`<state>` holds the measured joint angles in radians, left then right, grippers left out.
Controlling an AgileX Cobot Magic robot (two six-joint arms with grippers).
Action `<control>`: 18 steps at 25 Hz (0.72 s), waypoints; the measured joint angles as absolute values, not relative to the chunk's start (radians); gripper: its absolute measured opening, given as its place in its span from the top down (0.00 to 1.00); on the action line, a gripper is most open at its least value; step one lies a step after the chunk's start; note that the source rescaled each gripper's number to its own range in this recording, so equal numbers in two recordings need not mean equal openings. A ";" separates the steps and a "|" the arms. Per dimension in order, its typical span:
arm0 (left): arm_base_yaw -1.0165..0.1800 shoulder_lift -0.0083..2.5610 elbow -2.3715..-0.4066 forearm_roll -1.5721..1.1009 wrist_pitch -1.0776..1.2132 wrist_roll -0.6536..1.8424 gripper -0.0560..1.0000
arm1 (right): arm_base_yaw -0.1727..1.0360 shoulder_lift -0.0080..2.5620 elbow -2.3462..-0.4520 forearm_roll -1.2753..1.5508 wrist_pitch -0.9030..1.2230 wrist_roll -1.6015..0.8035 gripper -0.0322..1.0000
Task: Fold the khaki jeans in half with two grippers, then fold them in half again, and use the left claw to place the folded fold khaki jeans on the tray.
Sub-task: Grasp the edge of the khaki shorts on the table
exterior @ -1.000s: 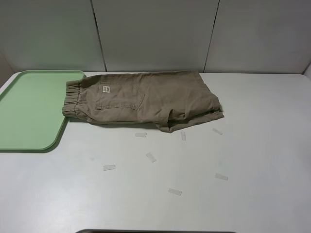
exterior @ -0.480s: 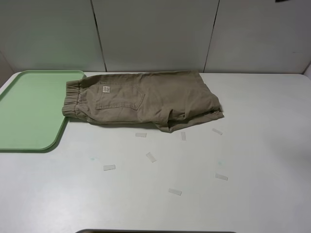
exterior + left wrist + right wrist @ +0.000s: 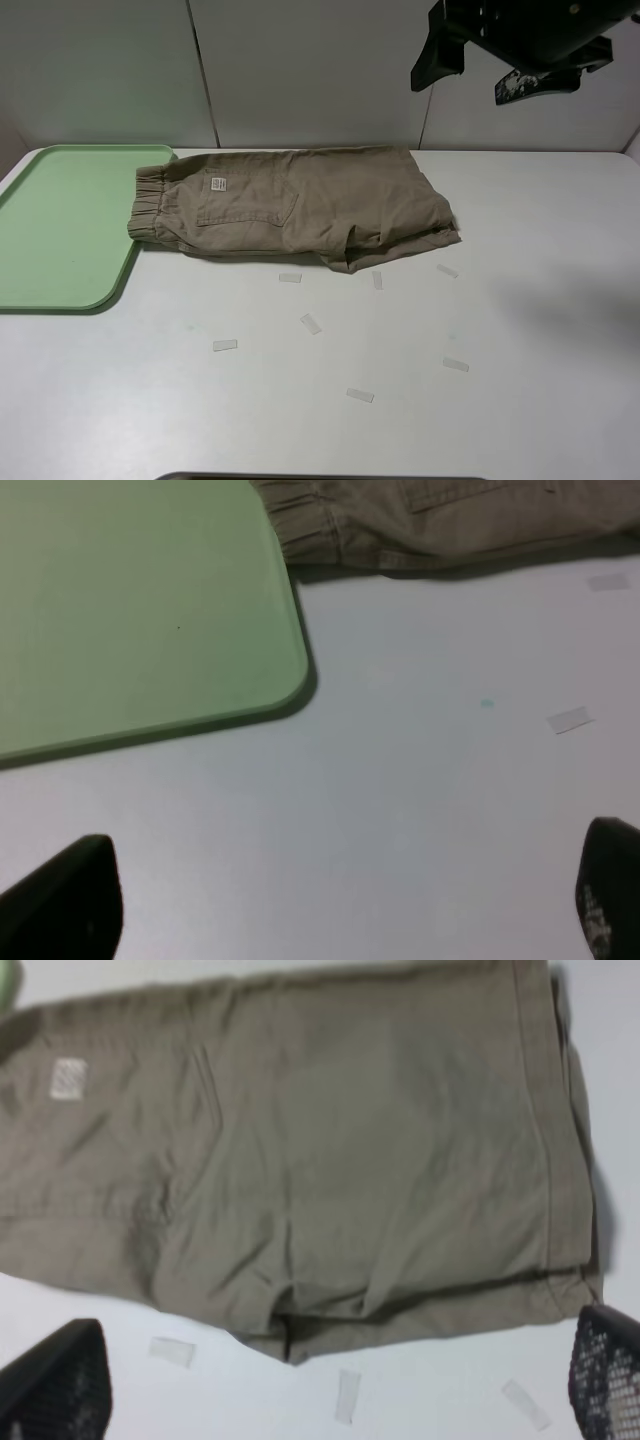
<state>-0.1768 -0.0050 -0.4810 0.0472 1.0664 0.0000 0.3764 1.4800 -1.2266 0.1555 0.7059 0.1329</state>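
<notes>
So the khaki jeans [image 3: 300, 205] were lying flat on the white table [image 3: 520, 330], looking like they'd already been doubled over. The waistband end was lapping onto the rim of the tray [image 3: 60, 230], and the leg hems were bunched up at the other end.

My worry was that messy hem. A pinch there could easily have caught just the top layer, and then the fold would slide apart on the lift. The waistband sitting on the tray rim could also have dragged or nudged the tray once the cloth got pulled.

The right gripper [image 3: 330, 1375] was spread wide over the hem side with nothing in it. The left claw [image 3: 335, 905] was also wide and empty, over bare table near the tray corner.

Compared with a second earlier, the right arm [image 3: 515, 40] had swung into the top right of the overhead view, where there'd been nothing. The jeans, the tray and the little tape strips [image 3: 311, 323] hadn't budged.
</notes>
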 joint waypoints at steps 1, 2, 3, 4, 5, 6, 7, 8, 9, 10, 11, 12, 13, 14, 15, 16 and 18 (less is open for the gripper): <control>-0.177 -0.005 -0.481 0.047 1.066 0.000 0.11 | 0.376 1.503 -1.227 0.158 0.704 0.128 0.00; -0.177 -0.005 -0.481 0.047 1.066 0.000 0.11 | 0.376 1.529 -1.227 0.159 0.700 0.120 0.00; -0.177 -0.005 -0.481 0.047 1.066 0.000 0.11 | 0.376 1.553 -1.227 0.161 0.692 0.107 0.00; -0.177 -0.005 -0.481 0.047 1.066 0.000 0.11 | 0.376 1.582 -1.227 0.168 0.681 0.092 0.00; -0.177 -0.005 -0.481 0.047 1.066 0.000 0.11 | 0.376 1.612 -1.227 0.175 0.669 0.074 0.00; -0.177 -0.005 -0.481 0.047 1.066 0.000 0.11 | 0.376 1.641 -1.227 0.191 0.656 0.048 0.00; -0.177 -0.005 -0.481 0.047 1.066 0.000 0.11 | 0.376 1.664 -1.227 0.211 0.644 0.016 0.00; -0.177 -0.005 -0.481 0.047 1.066 0.000 0.11 | 0.376 1.690 -1.227 0.232 0.636 -0.016 0.00; -0.177 -0.005 -0.481 0.047 1.064 0.000 0.11 | 0.376 1.715 -1.227 0.257 0.626 -0.060 0.00; -0.177 -0.005 -0.481 0.048 1.063 0.000 0.11 | 0.376 1.733 -1.227 0.297 0.612 -0.107 0.00; -0.177 -0.005 -0.481 0.048 1.063 0.000 0.11 | 0.376 1.753 -1.227 0.339 0.601 -0.162 0.00; -0.177 -0.005 -0.481 0.048 1.063 0.000 0.11 | 0.373 1.771 -1.228 0.381 0.591 -0.215 0.00; -0.177 -0.005 -0.481 0.048 1.063 0.000 0.11 | 0.367 1.788 -1.233 0.436 0.588 -0.295 0.00; -0.177 -0.005 -0.481 0.048 1.063 0.000 0.11 | 0.357 1.802 -1.240 0.481 0.587 -0.352 0.00; -0.177 -0.005 -0.481 0.048 1.063 0.000 0.11 | 0.345 1.818 -1.255 0.530 0.586 -0.405 0.00; -0.177 -0.005 -0.481 0.048 1.063 0.000 0.11 | 0.333 1.834 -1.271 0.571 0.586 -0.466 0.00; -0.177 -0.005 -0.481 0.048 1.063 0.000 0.11 | 0.304 1.862 -1.305 0.623 0.588 -0.526 0.00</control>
<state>-0.1768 -0.0050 -0.4810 0.0481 1.0632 0.0000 0.3038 1.8619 -1.3046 0.6232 0.5885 -0.5263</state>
